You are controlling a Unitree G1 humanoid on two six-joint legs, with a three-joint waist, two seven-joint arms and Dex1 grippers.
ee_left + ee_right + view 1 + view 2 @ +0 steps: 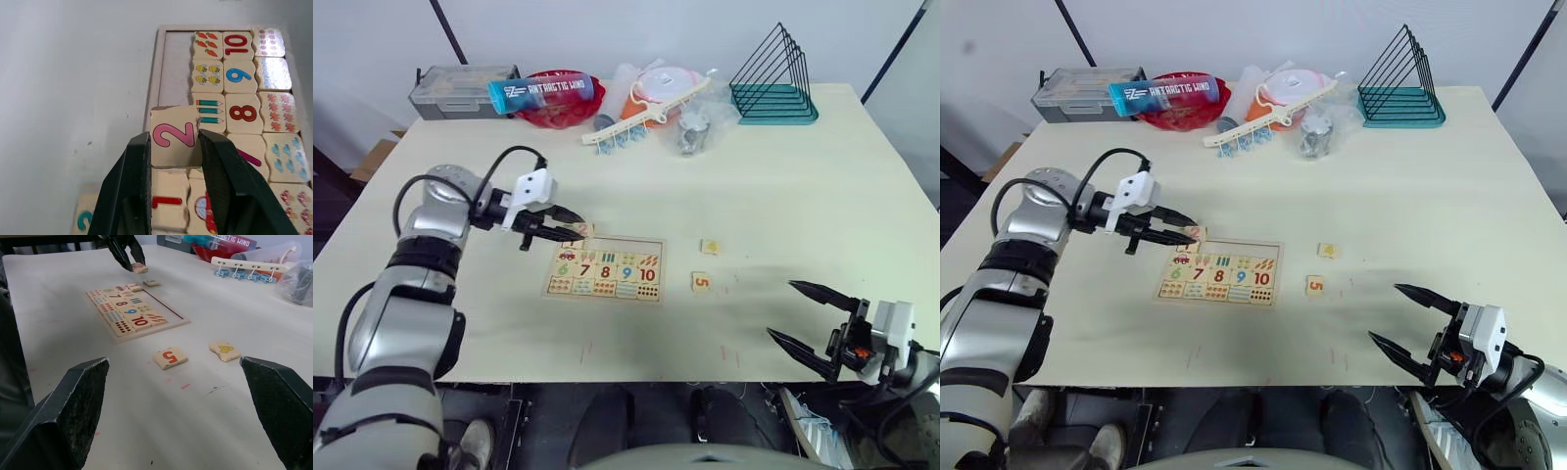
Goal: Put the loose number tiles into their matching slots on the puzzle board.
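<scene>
Cream tabletop (783,176) held the puzzle board (605,270); the left gripper (171,147) pinched tile 2 (172,134) above the slot row (173,66), tilted, so it risked snagging the frame; the right gripper (808,318) hung wide open.

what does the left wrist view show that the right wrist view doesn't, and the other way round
Left wrist view alone: the pink digit 2 on the tile held in the left hand, and a tile with a 3 on the table.

Right wrist view alone: the right hand open above the table, the 5 tile and the 4 tile lying loose off the board.

Both: the puzzle board, its unfilled row, the 1 tile.
</scene>
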